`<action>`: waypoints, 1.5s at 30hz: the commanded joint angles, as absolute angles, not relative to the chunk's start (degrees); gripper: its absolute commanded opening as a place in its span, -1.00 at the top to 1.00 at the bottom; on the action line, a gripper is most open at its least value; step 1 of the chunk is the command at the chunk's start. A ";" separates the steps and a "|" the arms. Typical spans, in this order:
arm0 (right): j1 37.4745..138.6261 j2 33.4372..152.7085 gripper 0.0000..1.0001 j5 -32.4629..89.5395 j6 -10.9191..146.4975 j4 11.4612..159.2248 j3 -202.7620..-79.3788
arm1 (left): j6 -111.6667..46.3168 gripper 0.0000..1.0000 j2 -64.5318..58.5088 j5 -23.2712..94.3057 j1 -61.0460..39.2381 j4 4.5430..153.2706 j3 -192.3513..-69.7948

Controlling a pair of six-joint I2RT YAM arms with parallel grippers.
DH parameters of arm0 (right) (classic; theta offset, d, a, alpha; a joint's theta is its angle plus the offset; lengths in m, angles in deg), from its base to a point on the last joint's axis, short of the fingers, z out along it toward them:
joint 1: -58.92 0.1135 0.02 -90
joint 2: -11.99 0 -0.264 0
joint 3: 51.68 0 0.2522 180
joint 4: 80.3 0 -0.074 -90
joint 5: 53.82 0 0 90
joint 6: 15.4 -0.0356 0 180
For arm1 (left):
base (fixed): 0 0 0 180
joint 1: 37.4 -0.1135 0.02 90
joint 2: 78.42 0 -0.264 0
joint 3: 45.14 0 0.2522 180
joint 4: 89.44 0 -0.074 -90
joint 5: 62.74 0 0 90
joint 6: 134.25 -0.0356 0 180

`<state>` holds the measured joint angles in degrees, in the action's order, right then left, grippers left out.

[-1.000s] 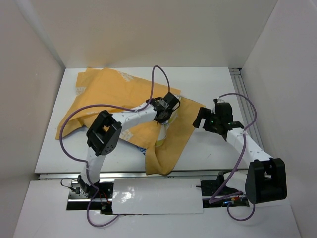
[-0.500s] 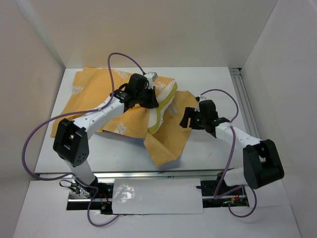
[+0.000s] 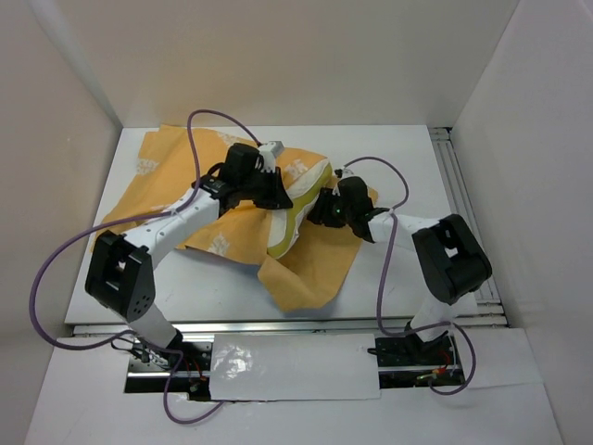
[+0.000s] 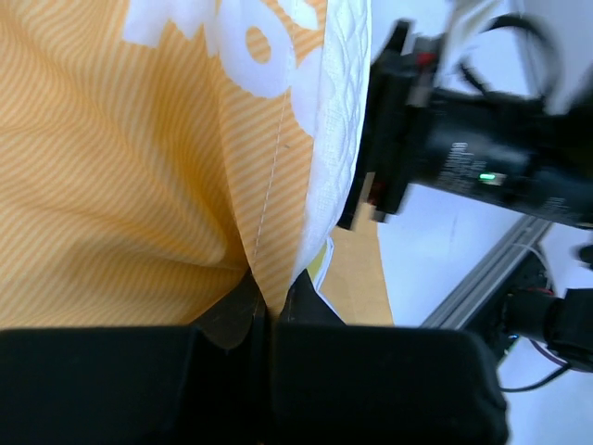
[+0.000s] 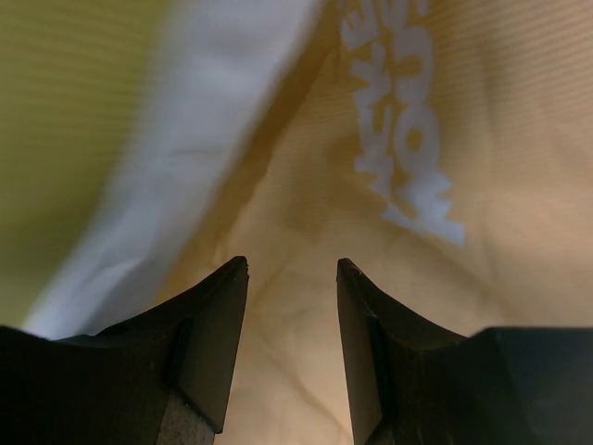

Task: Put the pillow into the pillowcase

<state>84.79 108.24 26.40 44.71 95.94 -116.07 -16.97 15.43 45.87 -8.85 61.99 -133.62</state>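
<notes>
The mustard-orange pillowcase with white lettering lies crumpled over the table's middle and left. The cream quilted pillow shows as a pale strip with a yellow-green edge at the pillowcase's right side; most of it is covered by cloth. My left gripper is shut on a fold of the pillowcase, with the pillow's white edge beside it. My right gripper is open, its fingertips close against orange cloth next to the pillow's pale edge.
White walls enclose the table on three sides. A metal rail runs along the right edge. Purple cables loop above both arms. A flap of pillowcase hangs toward the front edge.
My right gripper has moved left up to the pillow's edge. My left gripper has risen, still holding the pillowcase over the pillow. A second ago it was lower, near the table's middle.
</notes>
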 commanded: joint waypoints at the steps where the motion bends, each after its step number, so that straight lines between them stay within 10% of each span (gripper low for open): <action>1: 86.16 110.16 -0.01 27.39 39.28 107.96 -115.98 | -15.25 1.00 10.70 53.35 -10.50 69.07 -134.58; 27: 93.02 123.26 -0.26 30.03 31.98 125.13 -120.10 | -15.25 1.00 3.23 60.47 -12.18 72.76 -129.48; 32: 93.02 122.83 1.00 32.31 31.19 123.84 -120.63 | -15.87 1.00 3.23 56.55 -11.65 71.71 -128.95; 45: 86.08 88.51 1.00 28.88 40.58 92.46 -105.44 | -16.39 1.00 14.46 25.59 -16.66 68.19 -129.39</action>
<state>88.16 97.27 27.99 36.91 104.64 -108.59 -14.85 9.57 38.44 -12.56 66.83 -128.81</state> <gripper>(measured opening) 0.009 0.087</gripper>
